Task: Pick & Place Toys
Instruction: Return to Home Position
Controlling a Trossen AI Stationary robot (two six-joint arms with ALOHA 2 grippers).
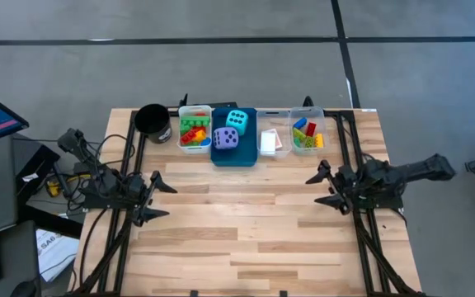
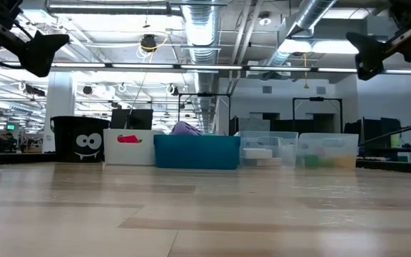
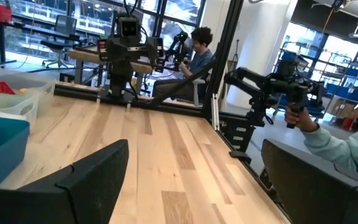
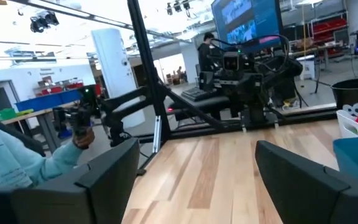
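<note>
A row of bins stands at the table's far edge. A white bin [image 1: 195,132] holds several red, green, yellow and orange bricks. A blue bin [image 1: 234,136] holds the cyan die [image 1: 237,120] and the purple die [image 1: 226,139]. A clear bin [image 1: 270,141] holds white cards. Another clear bin [image 1: 308,134] holds several bricks. My left gripper [image 1: 160,198] is open and empty above the table's left side. My right gripper [image 1: 319,188] is open and empty above the right side. Both point toward the table's middle.
A black cup [image 1: 152,121] stands left of the white bin. Black frame rails [image 1: 130,148] run along the table's left and right sides. In the wrist views a person's hand [image 3: 298,117] holds a control handle beyond the table. The wood surface [image 1: 246,223] lies between the grippers.
</note>
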